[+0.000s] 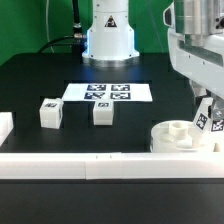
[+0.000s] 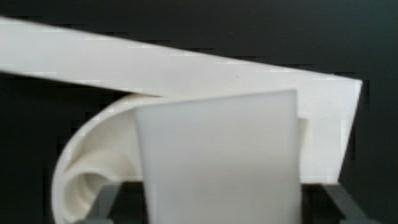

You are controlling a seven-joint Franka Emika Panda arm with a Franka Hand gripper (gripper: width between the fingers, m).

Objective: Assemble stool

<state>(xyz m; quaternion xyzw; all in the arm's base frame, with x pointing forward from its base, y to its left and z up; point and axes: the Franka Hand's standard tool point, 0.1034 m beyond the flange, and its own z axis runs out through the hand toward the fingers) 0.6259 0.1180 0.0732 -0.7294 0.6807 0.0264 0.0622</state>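
The pincer (image 2: 217, 196) is clenched on a leg (image 1: 207, 120), a smooth, matte white plastic block. Its flat face fills the middle of the wrist view, with the dark fingertips (image 2: 112, 196) pressed to its two sides. In the exterior view this leg bears a black-and-white square tag and hangs at the rim of the seat (image 1: 176, 135) on the exterior view's right. The seat is a round white ring with a raised inner collar; whether leg and seat touch cannot be told. It lies on the black table (image 1: 30, 80), just beside a long white rail (image 1: 90, 164). A second leg (image 1: 102, 112) and a third leg (image 1: 49, 113), both blocky and tagged, stand well apart from the seat, near the flat marker board (image 1: 107, 92). The exterior view shows the pincer's fingers only in part and cuts off the arm (image 1: 195, 45) at its top edge.
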